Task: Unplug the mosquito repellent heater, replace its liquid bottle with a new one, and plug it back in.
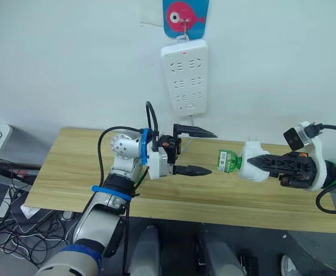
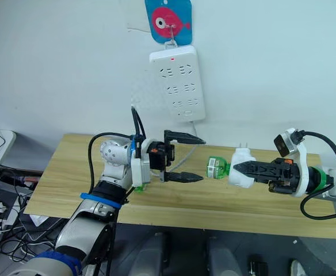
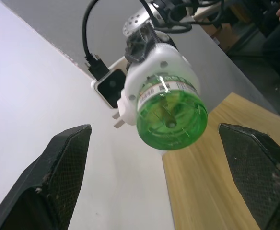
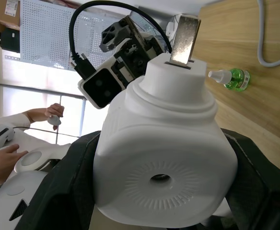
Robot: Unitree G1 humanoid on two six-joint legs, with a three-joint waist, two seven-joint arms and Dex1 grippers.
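Note:
My right gripper (image 1: 255, 163) is shut on the white mosquito repellent heater (image 1: 248, 153) and holds it above the table's right half. The heater's prongs (image 4: 184, 33) stick out of its back. The green liquid bottle (image 1: 228, 161) sits in the heater's socket and points toward my left gripper (image 1: 205, 151). That gripper is open, a short gap away, with nothing between its fingers (image 3: 58, 177). In the left wrist view the bottle's round base (image 3: 171, 120) faces the camera, centred between the fingers. The new one (image 4: 231, 78), green with a white cap, stands upright on the wood.
A long white power strip (image 1: 184, 77) hangs on the wall above the wooden table (image 1: 70, 172), under a blue card with a pink fish (image 1: 185, 17). Its cable (image 4: 269, 43) trails over the table. Cables lie on the floor at the left. A person's hands (image 4: 15, 139) show far off.

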